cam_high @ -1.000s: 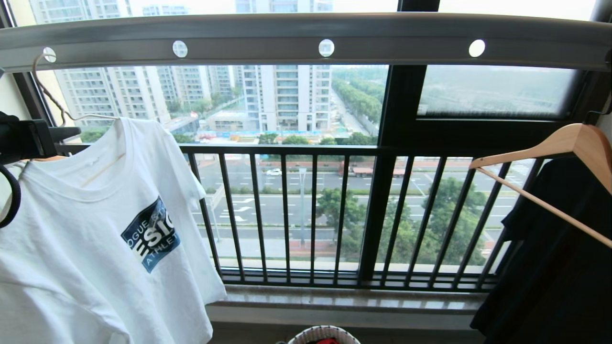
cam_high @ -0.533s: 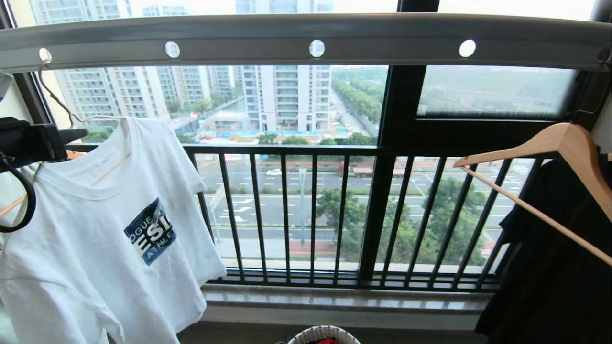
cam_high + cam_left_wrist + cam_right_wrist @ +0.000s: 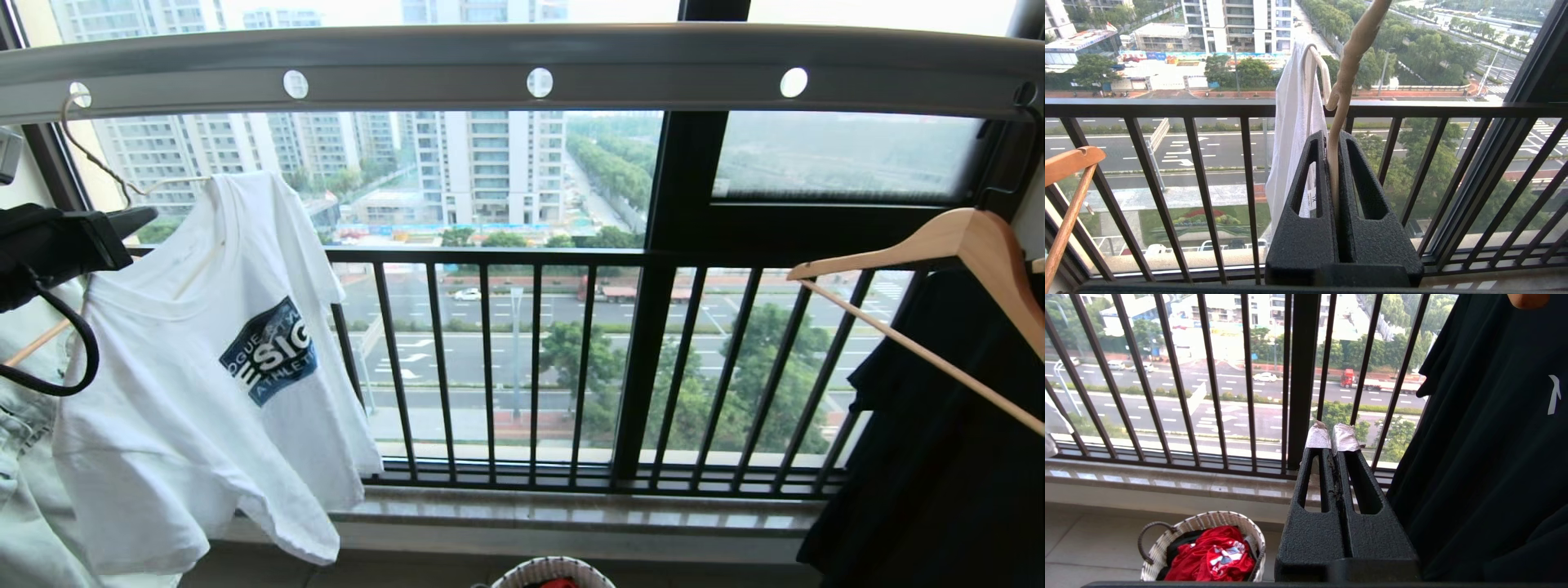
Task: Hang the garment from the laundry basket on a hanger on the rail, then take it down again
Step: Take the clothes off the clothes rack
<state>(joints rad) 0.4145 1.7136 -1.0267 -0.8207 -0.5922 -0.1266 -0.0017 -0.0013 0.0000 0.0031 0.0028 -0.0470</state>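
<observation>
The white short-sleeved T-shirt with a dark blue square chest print [image 3: 204, 384] hangs on the thin cream-white wire hanger [image 3: 98, 163], whose hook sits in the leftmost round hole of the long grey metal rail [image 3: 522, 61]. The shirt hangs tilted, its hem reaching the stone window sill [image 3: 588, 514]. The left pincer [image 3: 1333, 163] is clamped tight on the wire of the hanger, just beside the shirt's collar, at the left edge of the head view. A pale grey-green denim garment [image 3: 24, 490] hangs beside the shirt. The right pincer [image 3: 1333, 437] is fully closed and holds nothing, low near the black window railing [image 3: 531, 367], above the small round white woven laundry basket [image 3: 1202, 547], which holds red cloth [image 3: 1210, 559]. A black garment [image 3: 939, 457] on a light wooden hanger [image 3: 963, 245] hangs at the right
</observation>
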